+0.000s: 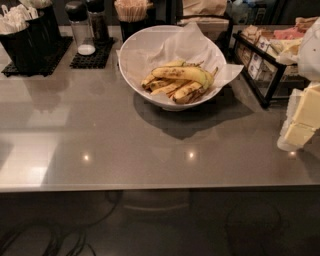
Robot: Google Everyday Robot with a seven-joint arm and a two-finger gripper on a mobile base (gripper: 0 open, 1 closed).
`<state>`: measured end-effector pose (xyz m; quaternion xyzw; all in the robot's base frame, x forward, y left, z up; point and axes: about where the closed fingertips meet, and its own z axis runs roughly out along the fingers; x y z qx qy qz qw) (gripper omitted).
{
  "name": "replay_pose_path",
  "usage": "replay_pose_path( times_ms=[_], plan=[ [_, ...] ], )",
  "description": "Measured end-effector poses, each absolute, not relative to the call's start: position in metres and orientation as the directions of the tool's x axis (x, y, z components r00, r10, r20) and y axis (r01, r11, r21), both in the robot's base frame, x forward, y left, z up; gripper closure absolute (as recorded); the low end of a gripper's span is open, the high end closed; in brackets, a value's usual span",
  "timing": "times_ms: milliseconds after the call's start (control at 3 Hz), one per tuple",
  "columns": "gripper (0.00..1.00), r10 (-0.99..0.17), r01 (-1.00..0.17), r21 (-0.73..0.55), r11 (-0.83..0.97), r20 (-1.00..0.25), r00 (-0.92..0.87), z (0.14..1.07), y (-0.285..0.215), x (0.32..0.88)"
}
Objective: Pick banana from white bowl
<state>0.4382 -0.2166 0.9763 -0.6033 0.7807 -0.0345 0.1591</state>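
Note:
A large white bowl [137, 75] lined with crinkled white paper stands at the back middle of the grey counter [100, 145]. Several yellow bananas [180, 80] with brown spots lie in it, heaped toward its front right. My gripper [302, 122], white and cream, shows at the right edge of the view, above the counter. It is well to the right of the bowl and nearer than it, and touches neither the bowl nor the bananas. Part of my white arm [312, 50] rises above it.
A black wire rack [265, 65] of packets stands right of the bowl, between it and my gripper. Black cutlery holders [27, 40], shakers on a black mat [85, 35] and a stick holder [132, 15] line the back. The counter's front edge [150, 187] runs across below.

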Motion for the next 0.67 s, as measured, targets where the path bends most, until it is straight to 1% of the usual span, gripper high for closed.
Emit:
replay_pose_path(
  times_ms=[333, 667],
  plan=[
    [0.00, -0.953, -0.931, -0.248, 0.269, -0.208, -0.220, 0.977, -0.216, 0.438],
    [0.00, -0.956, -0.946, -0.254, 0.203, -0.260, -0.135, 0.984, -0.199, 0.460]
  ],
)
